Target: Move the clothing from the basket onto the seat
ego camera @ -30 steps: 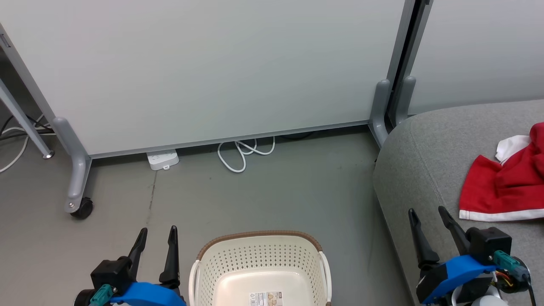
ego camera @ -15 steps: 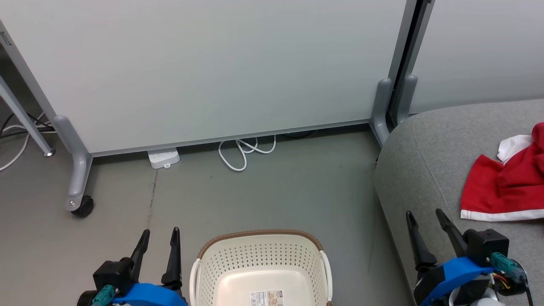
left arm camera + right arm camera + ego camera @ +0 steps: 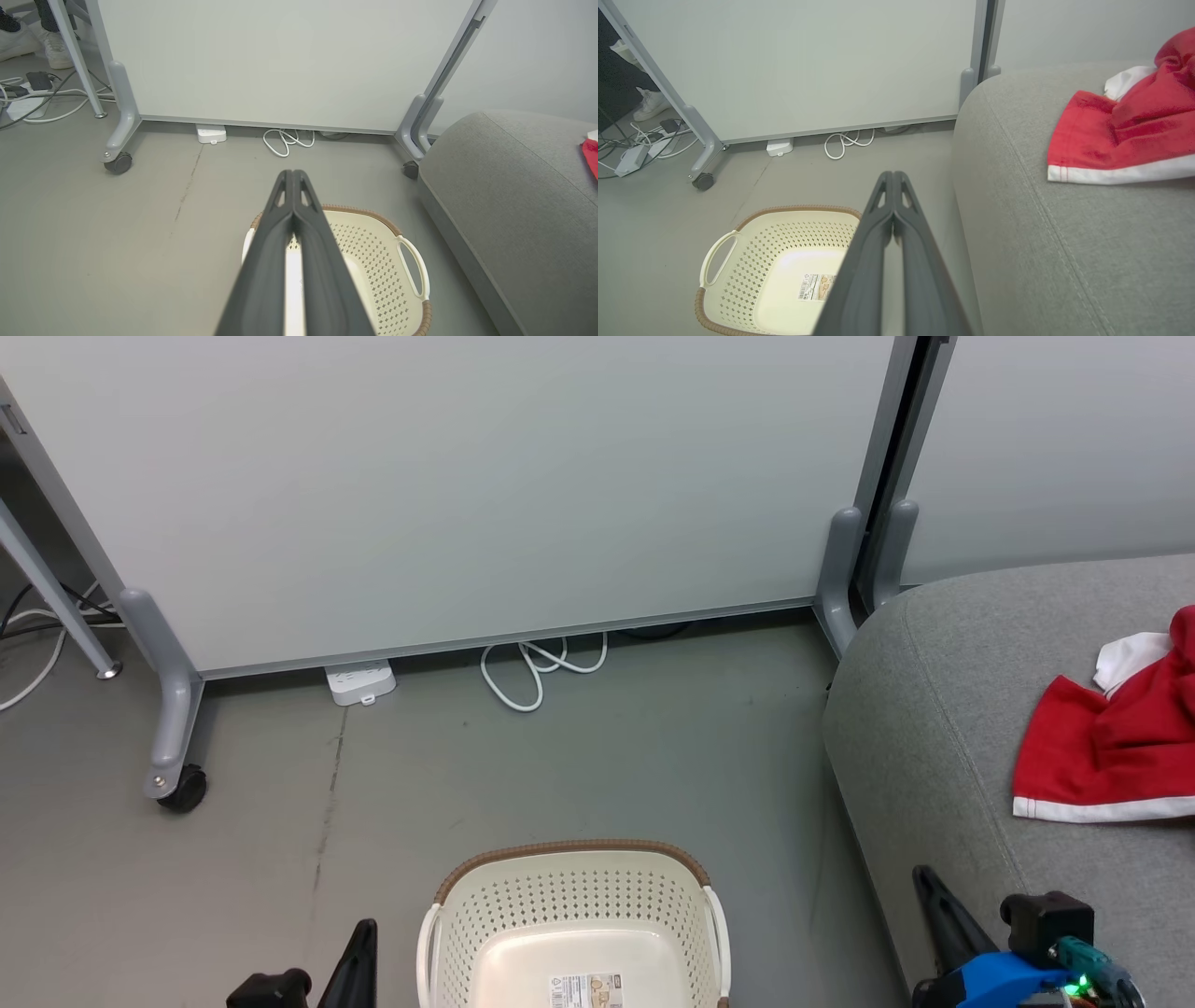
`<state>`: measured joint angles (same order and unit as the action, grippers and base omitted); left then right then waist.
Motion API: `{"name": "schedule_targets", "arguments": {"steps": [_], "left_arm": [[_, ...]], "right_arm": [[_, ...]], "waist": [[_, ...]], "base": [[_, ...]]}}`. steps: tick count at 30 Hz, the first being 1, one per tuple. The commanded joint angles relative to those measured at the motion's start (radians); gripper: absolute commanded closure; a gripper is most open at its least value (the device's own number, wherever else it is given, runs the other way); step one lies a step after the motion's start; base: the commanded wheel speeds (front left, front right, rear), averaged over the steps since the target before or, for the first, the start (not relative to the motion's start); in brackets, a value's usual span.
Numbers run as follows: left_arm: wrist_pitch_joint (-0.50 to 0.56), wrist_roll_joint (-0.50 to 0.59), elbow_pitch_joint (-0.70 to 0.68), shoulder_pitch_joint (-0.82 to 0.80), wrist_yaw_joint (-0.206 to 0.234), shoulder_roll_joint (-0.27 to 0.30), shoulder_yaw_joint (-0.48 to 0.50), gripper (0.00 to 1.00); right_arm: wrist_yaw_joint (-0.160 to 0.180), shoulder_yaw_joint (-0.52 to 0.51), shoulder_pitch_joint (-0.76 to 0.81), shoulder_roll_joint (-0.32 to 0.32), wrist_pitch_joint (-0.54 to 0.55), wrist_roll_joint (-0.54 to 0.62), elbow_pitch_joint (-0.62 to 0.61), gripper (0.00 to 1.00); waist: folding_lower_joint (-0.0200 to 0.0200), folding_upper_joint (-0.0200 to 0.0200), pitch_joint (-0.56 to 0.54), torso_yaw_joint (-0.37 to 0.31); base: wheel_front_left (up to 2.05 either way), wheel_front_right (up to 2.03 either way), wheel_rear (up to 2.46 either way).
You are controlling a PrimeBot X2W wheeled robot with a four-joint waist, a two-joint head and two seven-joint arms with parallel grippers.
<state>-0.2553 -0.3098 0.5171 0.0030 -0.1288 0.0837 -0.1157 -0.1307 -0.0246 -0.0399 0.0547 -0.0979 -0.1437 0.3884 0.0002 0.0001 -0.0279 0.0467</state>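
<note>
Two pale, smooth partition panels (image 3: 467, 476) on grey metal legs stand across the far side, above a matt grey floor (image 3: 579, 756) with a thin crack running toward the near left. At the right, the seat (image 3: 934, 709) is a broad, light grey woven cushion with a rounded corner and a stitched seam. The basket (image 3: 569, 851) stands on the floor at the near centre, just left of the seat: cream plastic, a rounded rectangle with perforated walls, a brown woven-look rim, white side handles and a label (image 3: 585, 991) on its smooth bottom. The clothing (image 3: 1111, 756) lies crumpled on the seat at the far right, soft bright red fabric with a white trim band along its near edge, well apart from the basket. Both arms sit low at the near edge, fingers pointing toward the panels. The left pincer (image 3: 292, 175) is clenched, its long dark fingers pressed together to the tips, just left of the basket. The right pincer (image 3: 893, 175) is likewise clenched, tips touching, by the near left edge of the seat. A looped white cable (image 3: 537, 672), a white power strip (image 3: 359, 683) and a black caster (image 3: 182, 791) lie by the panels' base.
</note>
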Motion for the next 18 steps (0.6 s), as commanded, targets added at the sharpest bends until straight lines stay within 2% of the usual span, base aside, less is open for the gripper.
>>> {"name": "schedule_targets", "arguments": {"steps": [1, 3, 18], "left_arm": [[0.001, -0.003, 0.001, 0.001, 0.000, 0.000, 0.001, 1.00], [0.003, -0.010, 0.012, 0.011, 0.000, -0.002, 0.002, 1.00], [0.076, -0.267, -0.046, -0.016, 0.000, -0.008, 0.048, 1.00]], "right_arm": [[0.000, -0.001, 0.001, 0.000, 0.001, -0.004, 0.001, 1.00], [0.000, -0.001, 0.010, -0.001, 0.003, -0.012, 0.017, 1.00], [0.000, -0.019, -0.007, -0.001, 0.045, -0.300, -0.017, 1.00]], "waist": [[0.0000, -0.0001, 0.000, 0.000], [0.0000, -0.0001, 0.000, 0.000], [0.0000, -0.0001, 0.004, -0.006]], "base": [[0.00, 0.00, 0.00], [0.00, 0.00, 0.00], [0.00, 0.00, 0.00]]}}
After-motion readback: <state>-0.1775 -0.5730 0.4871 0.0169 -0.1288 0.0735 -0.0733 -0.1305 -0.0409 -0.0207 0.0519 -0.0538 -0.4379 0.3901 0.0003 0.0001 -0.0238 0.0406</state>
